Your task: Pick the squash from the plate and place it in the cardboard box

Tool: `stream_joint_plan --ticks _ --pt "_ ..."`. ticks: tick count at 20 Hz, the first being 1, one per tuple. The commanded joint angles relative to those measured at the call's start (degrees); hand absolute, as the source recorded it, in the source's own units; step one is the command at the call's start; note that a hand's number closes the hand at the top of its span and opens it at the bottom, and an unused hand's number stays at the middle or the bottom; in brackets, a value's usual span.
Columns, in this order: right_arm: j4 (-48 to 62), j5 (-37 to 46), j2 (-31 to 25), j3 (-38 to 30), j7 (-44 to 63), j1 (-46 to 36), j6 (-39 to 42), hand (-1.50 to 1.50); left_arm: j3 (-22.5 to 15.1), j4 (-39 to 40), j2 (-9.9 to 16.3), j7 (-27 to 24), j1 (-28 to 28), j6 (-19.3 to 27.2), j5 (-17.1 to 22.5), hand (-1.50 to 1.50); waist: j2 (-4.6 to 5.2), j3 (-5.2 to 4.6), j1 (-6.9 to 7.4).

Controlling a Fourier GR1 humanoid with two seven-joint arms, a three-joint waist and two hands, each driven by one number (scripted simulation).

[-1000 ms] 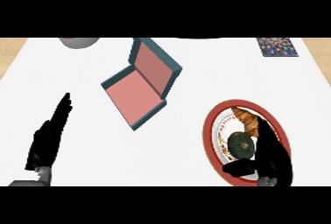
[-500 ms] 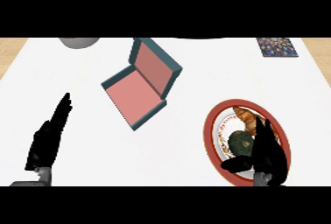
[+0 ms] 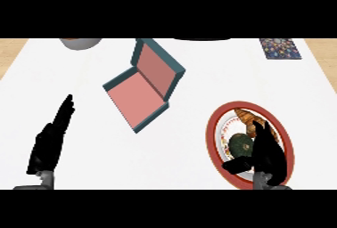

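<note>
Just left of the right robot hand point(image 3: 269, 156) lies the squash point(image 3: 240, 144).

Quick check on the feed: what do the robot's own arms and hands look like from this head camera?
Both are black, fingered hands on grey forearms entering from the lower edge. The left robot hand looks slim and dark; the right robot hand looks bulkier, thumb jutting sideways. No cables, markings or sleeves visible.

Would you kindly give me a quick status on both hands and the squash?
Right hand open over the plate, beside the squash, not gripping. Left hand open, resting at left. Squash on plate. Open box up-left, path unobstructed.
</note>
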Motion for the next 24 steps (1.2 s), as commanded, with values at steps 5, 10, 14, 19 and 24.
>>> stream_joint_plan --ticks 5,10,14,19,24 --pt "0.79 11.66 -2.03 1.30 4.00 -1.69 -0.28 1.50 -0.78 -1.77 -1.83 2.36 -0.31 0.71 -2.35 0.00 0.44 0.54 0.04" --pt "4.50 15.78 -1.30 1.58 0.14 -1.49 -4.55 1.50 2.82 -0.69 -0.10 -0.04 0.69 -3.06 -0.14 0.00 0.49 0.54 0.22" --pt "7.88 9.04 -9.27 4.20 -16.20 -10.39 3.84 1.50 2.29 3.19 0.20 -2.07 -2.68 -4.03 0.26 0.00 1.00 0.57 1.85" --pt "9.53 3.52 -17.78 3.36 -33.13 -13.99 7.38 1.50 1.19 1.03 -1.06 0.89 -3.40 -1.61 -2.09 0.00 0.65 0.62 0.80" --pt "6.50 6.68 -16.18 2.13 -30.82 -18.95 9.84 1.50 4.79 1.38 0.44 -4.00 1.96 -5.47 1.50 0.00 0.43 0.52 0.34"
